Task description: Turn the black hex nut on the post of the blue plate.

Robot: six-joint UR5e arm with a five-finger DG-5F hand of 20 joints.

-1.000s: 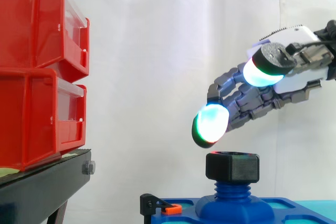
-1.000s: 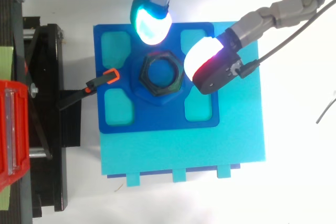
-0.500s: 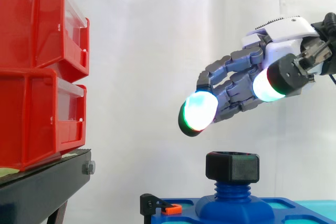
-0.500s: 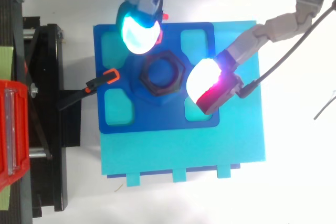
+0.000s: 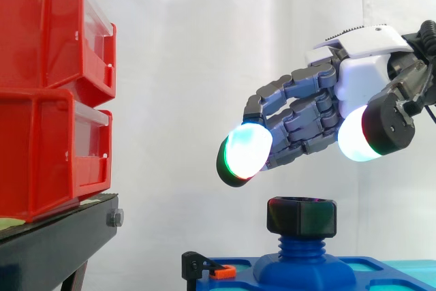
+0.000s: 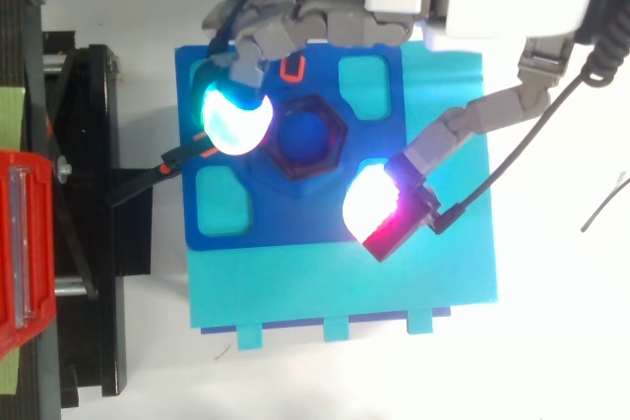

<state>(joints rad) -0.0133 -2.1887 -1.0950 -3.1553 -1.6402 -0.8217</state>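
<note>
The black hex nut [image 5: 302, 216] sits on the threaded blue post [image 5: 300, 246] of the blue plate [image 6: 295, 233]; from above, the nut [image 6: 303, 138] shows the post's top in its hole. My hand [image 5: 361, 73] hovers above it, open and touching nothing. Its fingers reach left, with a glowing cyan fingertip [image 5: 244, 155] above and left of the nut. The thumb pad [image 5: 361, 142] hangs to the nut's upper right. From above, the fingertip [image 6: 234, 117] lies left of the nut and the thumb pad [image 6: 379, 206] at its near right.
Two stacked red bins [image 5: 48, 93] stand on a black stand [image 5: 54, 243] at the left. A black clamp with an orange tip [image 5: 218, 272] grips the plate's left edge. The plate rests on a cyan base [image 6: 433, 272].
The hand has swung left over the nut. Its cyan fingertip went from the nut's far side to its left. The thumb pad dropped lower and moved to the nut's near right.
</note>
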